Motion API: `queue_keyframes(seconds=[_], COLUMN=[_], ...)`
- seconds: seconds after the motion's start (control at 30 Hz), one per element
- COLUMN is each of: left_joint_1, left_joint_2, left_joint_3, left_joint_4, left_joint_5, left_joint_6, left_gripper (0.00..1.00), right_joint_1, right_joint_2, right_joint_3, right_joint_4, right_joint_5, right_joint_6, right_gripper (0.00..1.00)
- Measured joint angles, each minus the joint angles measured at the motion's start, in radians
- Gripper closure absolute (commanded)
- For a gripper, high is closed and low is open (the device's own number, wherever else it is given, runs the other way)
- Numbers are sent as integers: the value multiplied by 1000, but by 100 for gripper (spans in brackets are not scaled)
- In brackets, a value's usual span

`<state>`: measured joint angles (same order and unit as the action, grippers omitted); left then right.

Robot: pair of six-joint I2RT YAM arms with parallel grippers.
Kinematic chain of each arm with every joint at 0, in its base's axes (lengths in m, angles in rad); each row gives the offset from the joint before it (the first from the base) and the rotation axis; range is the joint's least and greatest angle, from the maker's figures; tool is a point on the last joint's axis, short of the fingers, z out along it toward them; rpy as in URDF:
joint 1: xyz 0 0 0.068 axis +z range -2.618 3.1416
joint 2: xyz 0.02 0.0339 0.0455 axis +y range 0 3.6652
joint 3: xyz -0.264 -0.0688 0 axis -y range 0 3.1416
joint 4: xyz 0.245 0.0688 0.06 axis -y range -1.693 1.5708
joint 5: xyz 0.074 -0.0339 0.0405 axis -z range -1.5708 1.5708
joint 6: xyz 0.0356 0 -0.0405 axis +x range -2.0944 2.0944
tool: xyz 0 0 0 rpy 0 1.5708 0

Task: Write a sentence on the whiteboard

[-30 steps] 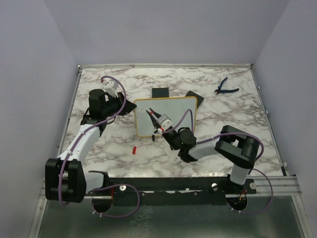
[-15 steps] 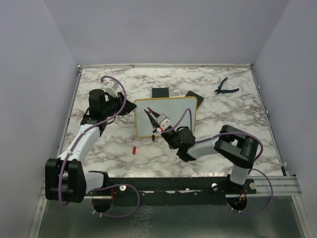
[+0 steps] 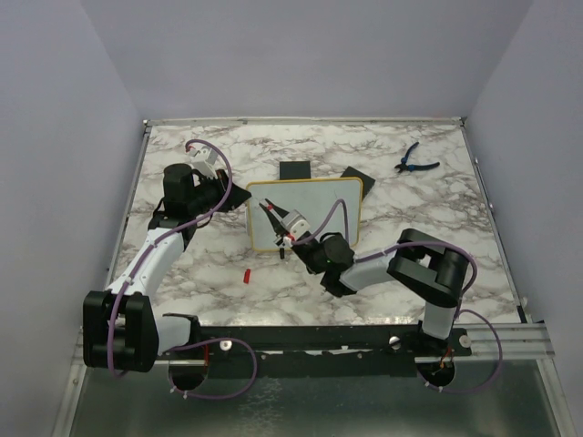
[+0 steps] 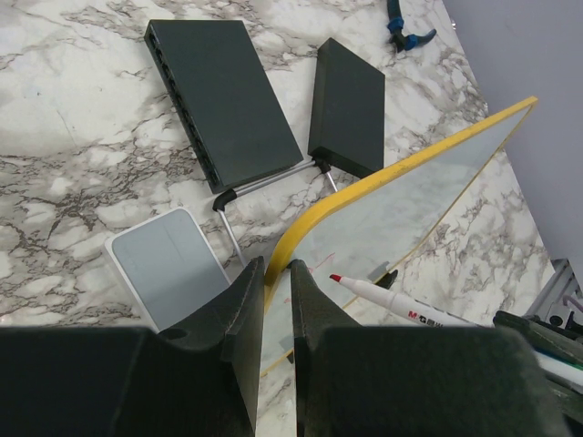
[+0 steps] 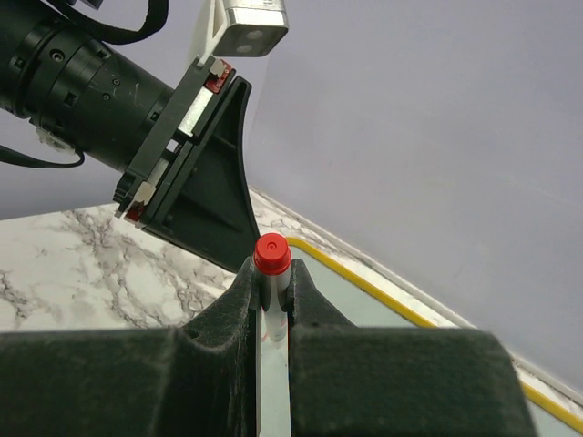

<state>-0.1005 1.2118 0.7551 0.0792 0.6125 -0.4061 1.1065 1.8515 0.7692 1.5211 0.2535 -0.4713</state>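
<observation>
The whiteboard, white with a thin yellow frame, stands tilted at mid table. My left gripper is shut on the whiteboard's left edge; in the left wrist view its jaws pinch the yellow frame. My right gripper hangs over the board's left part, shut on a white marker with a red end. The marker's red tip sits at the board surface. Of the sentence, only a few faint red strokes show beside the tip.
Two flat black boxes lie behind the board. Blue pliers lie at the back right. A red cap lies on the marble in front of the board. A pale grey square pad lies by the board's corner.
My right gripper has shifted the marker a little to the left across the board. The left arm and the board have stayed put.
</observation>
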Motion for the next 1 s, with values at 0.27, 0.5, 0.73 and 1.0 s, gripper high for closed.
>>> queue_keyframes(seconds=[0.27, 0.5, 0.73, 1.0], left_joint_1=[0, 0, 0, 0], left_joint_2=[0, 0, 0, 0], left_joint_3=[0, 0, 0, 0], left_joint_4=[-1, -3, -5, -6], left_joint_5=[-1, -2, -5, -11], left_joint_6=[1, 1, 3, 4], left_gripper=[89, 89, 89, 89], right_joint_1=[0, 5, 7, 7], right_joint_2=[19, 35, 55, 60], right_joint_3=[0, 3, 35, 44], right_joint_4=[2, 2, 3, 3], right_joint_5=[15, 26, 26, 26], right_joint_6=[-23, -46, -63, -63], right_gripper=[99, 99, 99, 99])
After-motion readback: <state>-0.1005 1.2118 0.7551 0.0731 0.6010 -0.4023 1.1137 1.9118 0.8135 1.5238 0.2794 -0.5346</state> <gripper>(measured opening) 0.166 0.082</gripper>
